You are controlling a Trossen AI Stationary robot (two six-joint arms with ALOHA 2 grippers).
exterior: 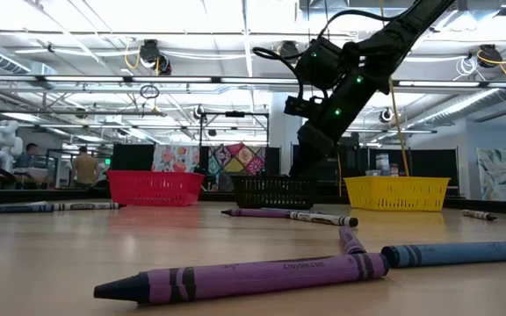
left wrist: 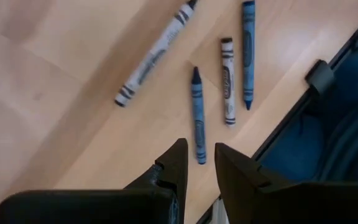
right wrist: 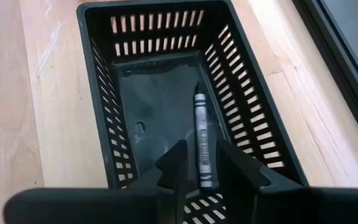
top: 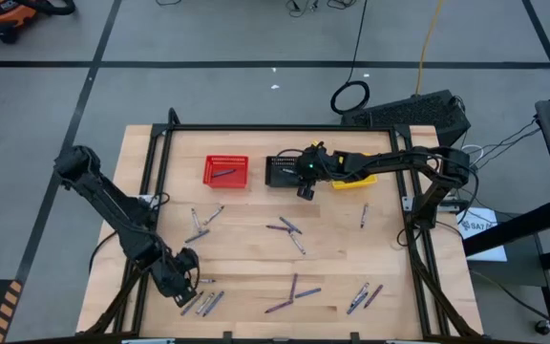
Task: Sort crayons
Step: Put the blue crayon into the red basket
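One grey crayon (right wrist: 202,149) in black basket (right wrist: 104,93).

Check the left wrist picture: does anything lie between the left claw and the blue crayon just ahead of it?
Nothing visible does. The left claw hangs open over bare wood, and the blue crayon lies straight ahead with its near end at the fingertips. The grey crayon lies beside it, not in the path.

Crayons (top: 292,287) lie flat and scattered across the wooden table — blue, purple and grey sticks in loose clusters — while one grey crayon (right wrist: 202,144) rests inside the black basket (right wrist: 241,87).
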